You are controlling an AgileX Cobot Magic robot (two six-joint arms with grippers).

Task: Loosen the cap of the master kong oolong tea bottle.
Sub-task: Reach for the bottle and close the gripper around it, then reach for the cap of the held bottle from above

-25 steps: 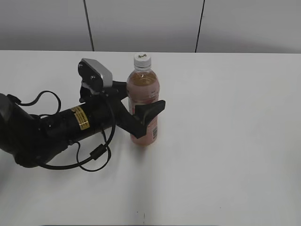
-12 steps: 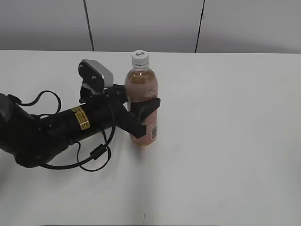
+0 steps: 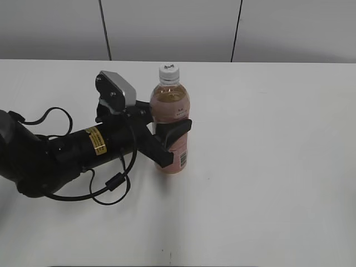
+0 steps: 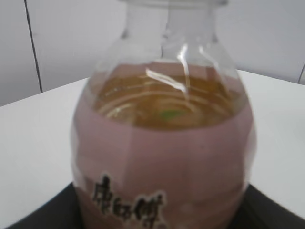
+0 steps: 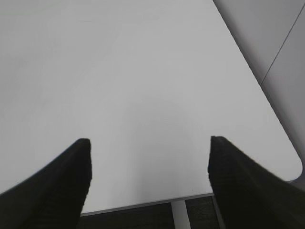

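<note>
The master kong oolong tea bottle (image 3: 171, 119) stands upright on the white table, amber tea inside, pink label around it. Its white ribbed cap (image 3: 168, 70) sits on the neck. My left gripper (image 3: 168, 129) is shut on the bottle's body at label height, one black finger (image 3: 173, 131) across its front. The left wrist view is filled by the bottle (image 4: 162, 157), with black fingers at both lower corners; the cap is out of that view. My right gripper (image 5: 148, 148) is open and empty over bare table, and does not show in the exterior view.
The left arm's black body and looping cables (image 3: 83, 167) are held above the table left of the bottle. The table's edge (image 5: 143, 205) and a rounded corner (image 5: 295, 167) show in the right wrist view. A grey panelled wall (image 3: 178, 28) stands behind.
The left gripper's jaws closed onto the bottle from an open straddle. The bottle shifted slightly left, then back right, staying upright.
</note>
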